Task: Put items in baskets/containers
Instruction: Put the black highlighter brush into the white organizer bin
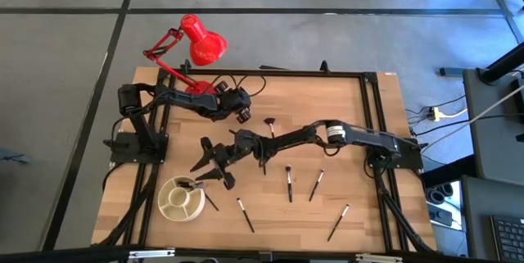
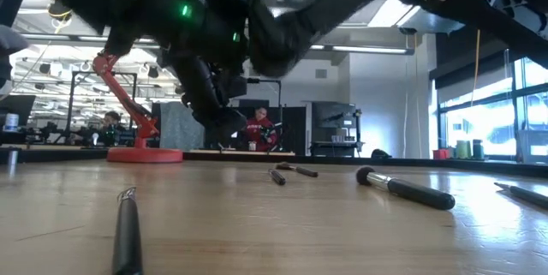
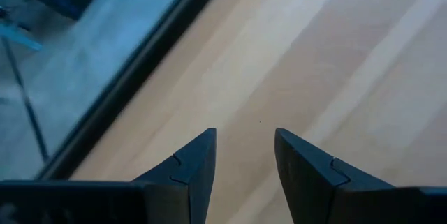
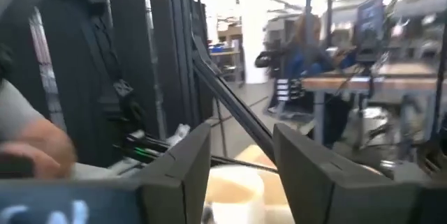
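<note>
Seen from overhead, the right gripper (image 1: 211,163) of the two-armed robot hangs with its dark fingers partly open well above and beside the round cream-white divided dish (image 1: 182,200), which sits near the front left corner of the pale wooden table (image 1: 344,107). The right wrist view shows those fingers (image 4: 183,165) parted with nothing between them and the dish's pale rim (image 4: 237,183) below. One dark-handled makeup brush (image 1: 188,184) lies in the dish, and another (image 1: 210,201) rests just beside its rim. Four more brushes lie scattered on the wood to the right: (image 1: 245,215), (image 1: 289,183), (image 1: 316,185) and (image 1: 338,223). A short brush with a broad dark head (image 1: 269,124) lies further back. The left gripper (image 3: 244,161) waits, narrowly parted and empty, over bare wood near the red desk lamp (image 1: 196,46).
</note>
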### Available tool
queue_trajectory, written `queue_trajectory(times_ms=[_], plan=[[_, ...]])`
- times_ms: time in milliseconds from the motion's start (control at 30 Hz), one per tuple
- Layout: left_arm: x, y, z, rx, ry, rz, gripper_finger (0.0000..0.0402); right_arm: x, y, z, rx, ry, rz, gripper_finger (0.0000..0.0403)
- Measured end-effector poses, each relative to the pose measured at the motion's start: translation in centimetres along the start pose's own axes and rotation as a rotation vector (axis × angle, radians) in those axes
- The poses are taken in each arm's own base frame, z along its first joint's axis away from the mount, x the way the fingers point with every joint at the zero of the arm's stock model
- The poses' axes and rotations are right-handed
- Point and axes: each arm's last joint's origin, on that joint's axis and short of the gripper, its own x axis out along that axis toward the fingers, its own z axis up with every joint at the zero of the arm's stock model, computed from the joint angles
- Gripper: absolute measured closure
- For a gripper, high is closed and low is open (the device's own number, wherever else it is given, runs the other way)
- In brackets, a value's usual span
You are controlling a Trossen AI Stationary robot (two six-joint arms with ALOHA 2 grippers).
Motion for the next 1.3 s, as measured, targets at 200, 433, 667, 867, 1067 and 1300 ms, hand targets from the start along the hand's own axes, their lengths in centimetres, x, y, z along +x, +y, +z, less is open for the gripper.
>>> queue_trajectory(times_ms=[200, 433, 667, 867, 1067, 1300], plan=[[0.3, 0.2, -0.1, -0.088, 0.03, -0.092, 0.0258, -1.3, -1.2, 4.7, 0.144, 0.253, -0.07, 0.0254], [1.1, 1.4, -0.6, -0.139, 0.097, -0.105, 0.0258, -3.5, 1.8, 9.9, 0.096, 0.643, -0.394, 0.0287], [0.8, 2.3, -0.9, -0.145, 0.148, -0.086, 0.0258, -7.7, 5.7, 12.5, 0.25, 1.052, -0.69, 0.0321], [-2.8, 3.6, 0.5, -0.164, 0.064, -0.07, 0.0258, -10.9, 4.4, 10.1, 0.177, 1.195, -1.076, 0.0311], [-8.6, 5.1, 1.0, -0.156, -0.042, -0.013, 0.0258, -15.6, 0.3, 6.3, 0.3, 1.156, -1.306, 0.0272], [-13.5, 5.6, 0.4, -0.11, -0.124, -0.028, 0.0258, -20.6, -3.5, 4.1, 0.644, 1.019, -1.342, 0.0233]])
